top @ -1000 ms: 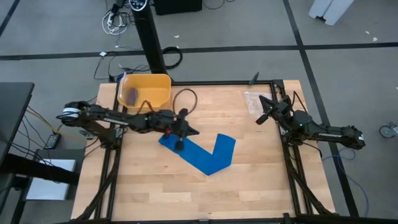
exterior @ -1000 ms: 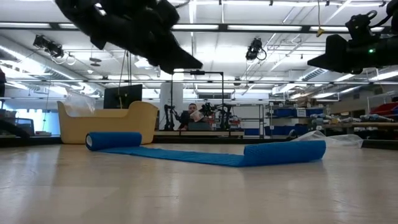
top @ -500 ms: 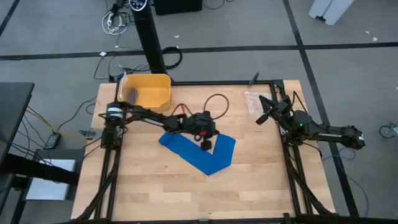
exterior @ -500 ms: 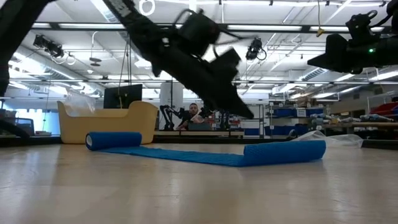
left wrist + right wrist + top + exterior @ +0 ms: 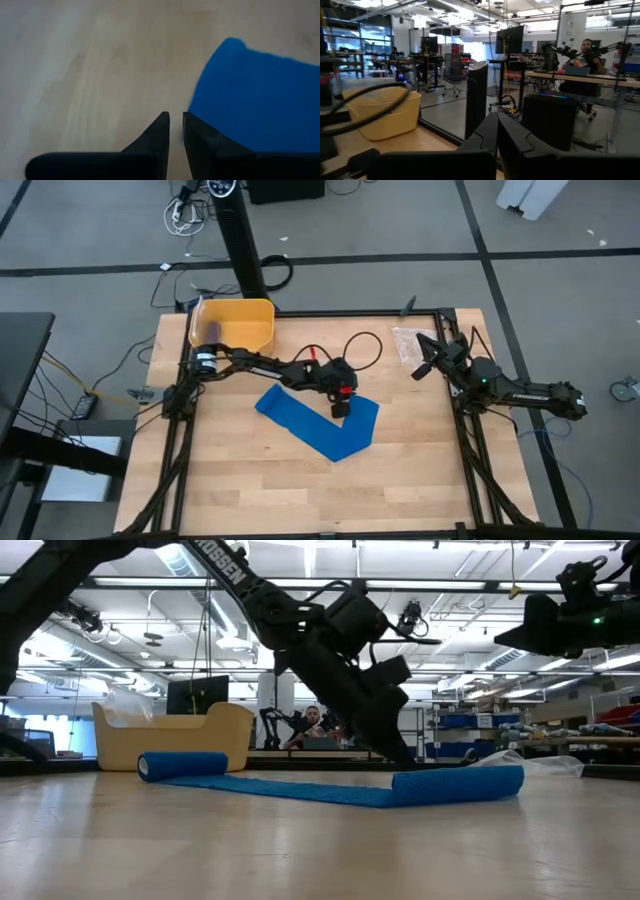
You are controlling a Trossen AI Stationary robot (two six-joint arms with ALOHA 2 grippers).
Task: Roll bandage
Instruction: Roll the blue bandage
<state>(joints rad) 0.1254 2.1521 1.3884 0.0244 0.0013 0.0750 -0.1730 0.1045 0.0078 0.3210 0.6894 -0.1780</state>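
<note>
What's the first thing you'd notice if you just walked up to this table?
The bright blue bandage grabs the eye: a wide ribbon bent into a V in the middle of the wooden table. The left tool reaches across and hangs low over the ribbon's far right end, fingers slightly apart. A yellow tub sits at the table's far left corner.

A pale wooden table [image 5: 300,480] with a black frame stands on a grey floor [image 5: 560,290] crossed by dark lines. Beyond it, a black pillar [image 5: 240,240] rises among loose cables. Rows of ceiling strip lights [image 5: 330,585] brighten a wide workshop with desks, monitors [image 5: 510,40] and a seated person [image 5: 585,65].
</note>
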